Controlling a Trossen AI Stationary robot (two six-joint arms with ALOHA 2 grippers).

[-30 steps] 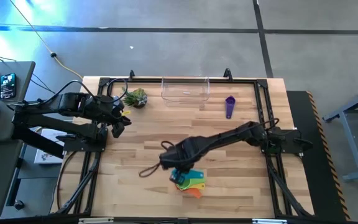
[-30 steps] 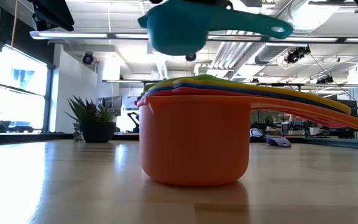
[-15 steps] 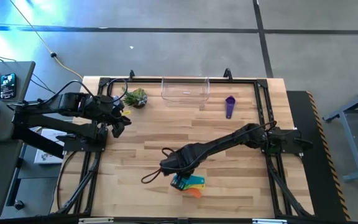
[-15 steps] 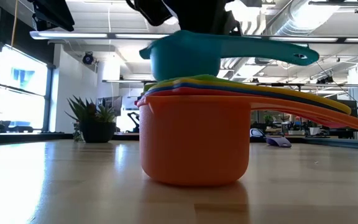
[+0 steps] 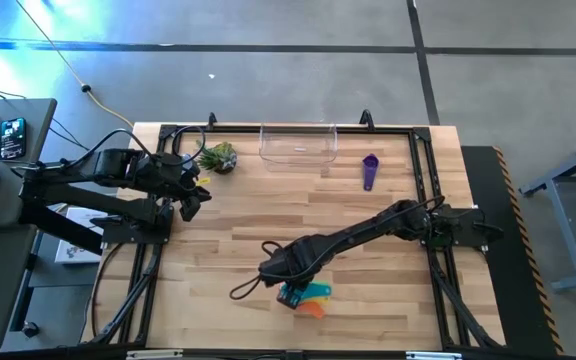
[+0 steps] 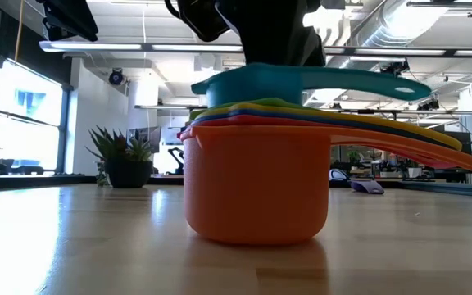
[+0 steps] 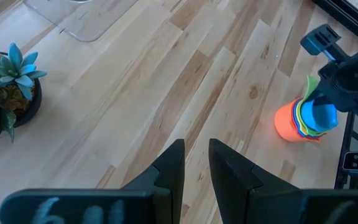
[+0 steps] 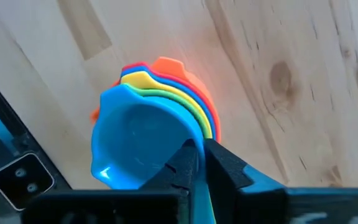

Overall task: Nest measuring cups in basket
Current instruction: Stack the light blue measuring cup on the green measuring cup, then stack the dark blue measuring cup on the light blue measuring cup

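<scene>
Light blue measuring cup [image 6: 248, 87] atop the nested stack [image 6: 256, 176] — right gripper [image 8: 196, 163] stretched low, pinching its handle.

Small potted plant [image 5: 219, 157], wooden table [image 5: 268, 210]

Stack of nested cups [image 5: 306, 296] sits near the front edge of the worktop [image 5: 248, 220]. The bin [image 5: 298, 143] is at the back, plant [image 5: 218, 157] left of it, one lone cup [image 5: 370, 170] to its right.
</scene>
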